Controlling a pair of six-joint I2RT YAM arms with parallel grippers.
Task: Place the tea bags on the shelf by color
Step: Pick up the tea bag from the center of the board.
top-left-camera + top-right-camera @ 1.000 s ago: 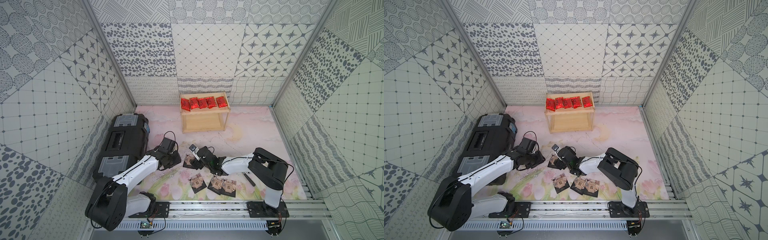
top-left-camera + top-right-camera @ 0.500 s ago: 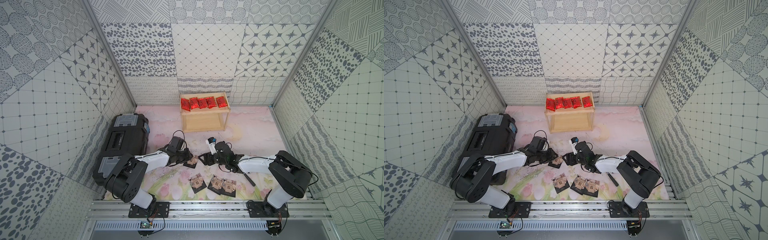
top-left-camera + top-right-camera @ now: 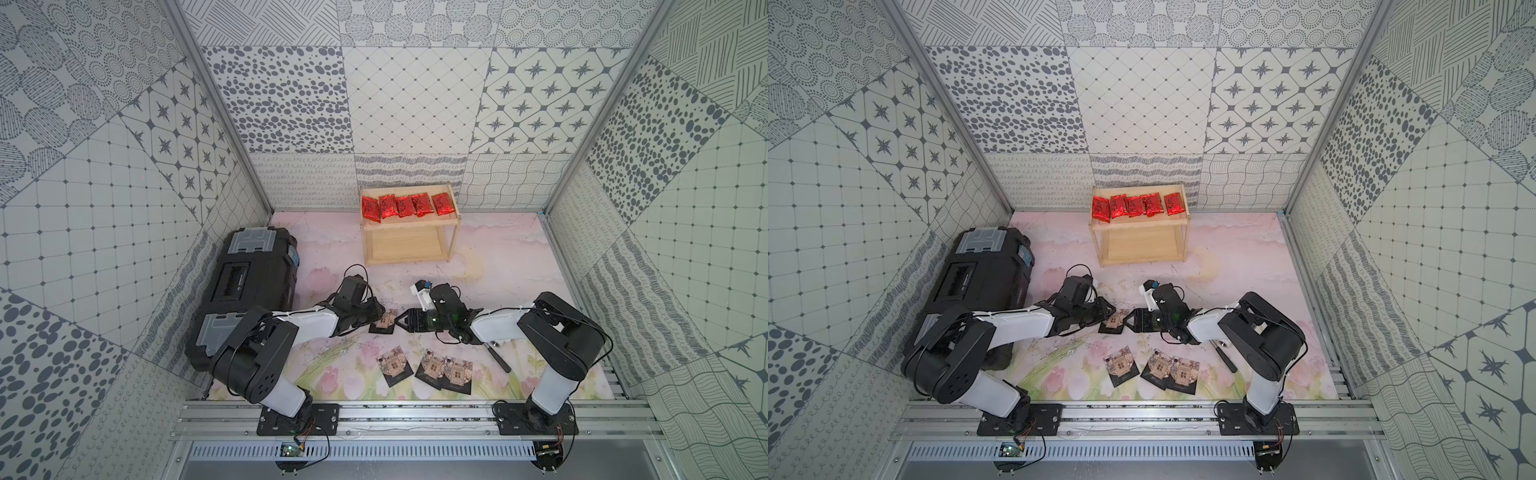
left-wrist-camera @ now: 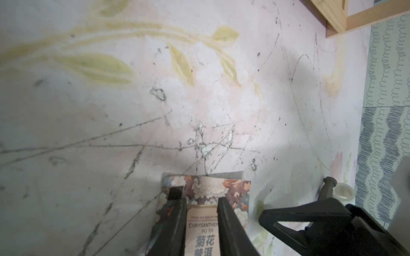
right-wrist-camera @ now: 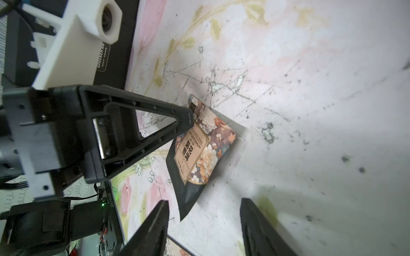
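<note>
Several red foil tea bags lie in a row on the top tier of the pale wooden shelf. A dark floral sachet sits mid-mat, one edge raised. My left gripper is shut on it, pinching across its printed face. My right gripper faces it from the other side, open, with only the sachet's dark corner near its jaws. Three more dark sachets lie flat near the front.
A long black toolbox lies along the left wall, close to the left arm. A thin black stick-like tool rests on the mat by the right arm. The shelf's lower tier holds nothing.
The left gripper moved right onto the sachet and narrowed on it. The right gripper drew back to the right of the sachet, and its jaws came partly together.
</note>
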